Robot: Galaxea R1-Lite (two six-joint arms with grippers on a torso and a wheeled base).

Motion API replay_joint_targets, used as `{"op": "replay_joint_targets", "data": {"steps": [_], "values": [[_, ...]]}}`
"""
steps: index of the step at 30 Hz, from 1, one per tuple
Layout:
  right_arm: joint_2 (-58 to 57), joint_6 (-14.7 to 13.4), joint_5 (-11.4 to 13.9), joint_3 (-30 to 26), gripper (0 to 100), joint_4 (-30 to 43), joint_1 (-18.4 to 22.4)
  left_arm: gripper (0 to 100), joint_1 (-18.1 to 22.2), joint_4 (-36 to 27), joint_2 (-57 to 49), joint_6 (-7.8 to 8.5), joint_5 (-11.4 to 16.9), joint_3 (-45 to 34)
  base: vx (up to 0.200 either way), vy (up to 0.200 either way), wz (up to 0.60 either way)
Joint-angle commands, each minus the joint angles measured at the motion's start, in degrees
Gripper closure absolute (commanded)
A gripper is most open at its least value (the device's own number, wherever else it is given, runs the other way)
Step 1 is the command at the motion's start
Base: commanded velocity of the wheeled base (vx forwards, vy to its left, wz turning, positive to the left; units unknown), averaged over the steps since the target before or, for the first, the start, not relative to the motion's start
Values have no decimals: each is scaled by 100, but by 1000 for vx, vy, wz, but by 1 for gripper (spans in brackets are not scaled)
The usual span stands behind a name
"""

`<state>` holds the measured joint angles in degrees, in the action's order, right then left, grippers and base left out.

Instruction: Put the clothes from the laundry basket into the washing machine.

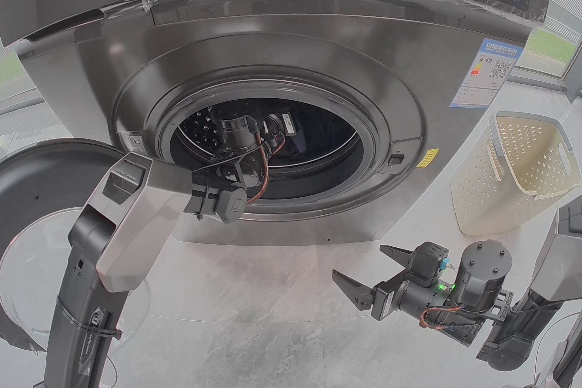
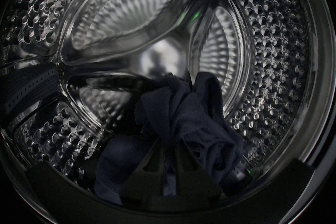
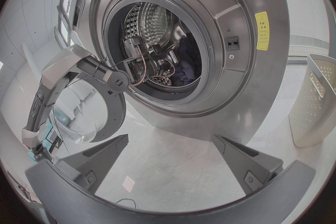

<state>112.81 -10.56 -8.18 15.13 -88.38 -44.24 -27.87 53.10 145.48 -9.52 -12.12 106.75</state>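
A dark blue garment (image 2: pixel 182 109) hangs bunched inside the steel drum (image 2: pixel 115 25) of the washing machine (image 1: pixel 303 43). My left gripper (image 2: pixel 170 142) is deep in the drum, its two fingers pressed close together on the garment's folds. From the right wrist view, the left arm's wrist (image 3: pixel 147 63) is inside the round opening, with the blue cloth (image 3: pixel 187 60) beyond it. The cream laundry basket (image 1: pixel 521 177) stands on the floor to the right of the machine, and no clothes show in it. My right gripper (image 1: pixel 357 262) hangs open over the floor in front of the machine, holding nothing.
The machine's round door (image 1: pixel 36 213) is swung open at the left, beside my left arm. Pale floor (image 1: pixel 273 298) stretches in front of the machine. The basket (image 3: pixel 315 102) stands close to the machine's right front corner.
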Motion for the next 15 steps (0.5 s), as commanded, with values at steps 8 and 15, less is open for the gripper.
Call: {"op": "replay_joint_targets", "data": {"steps": [8, 15], "values": [[-5, 1, 1, -1, 0, -4, 3, 0, 9, 60, 323, 47, -115, 144, 0, 0, 0], [-5, 1, 1, -10, 0, -4, 3, 0, -52, 77, 50, -15, -115, -128, 0, 0, 0]]}}
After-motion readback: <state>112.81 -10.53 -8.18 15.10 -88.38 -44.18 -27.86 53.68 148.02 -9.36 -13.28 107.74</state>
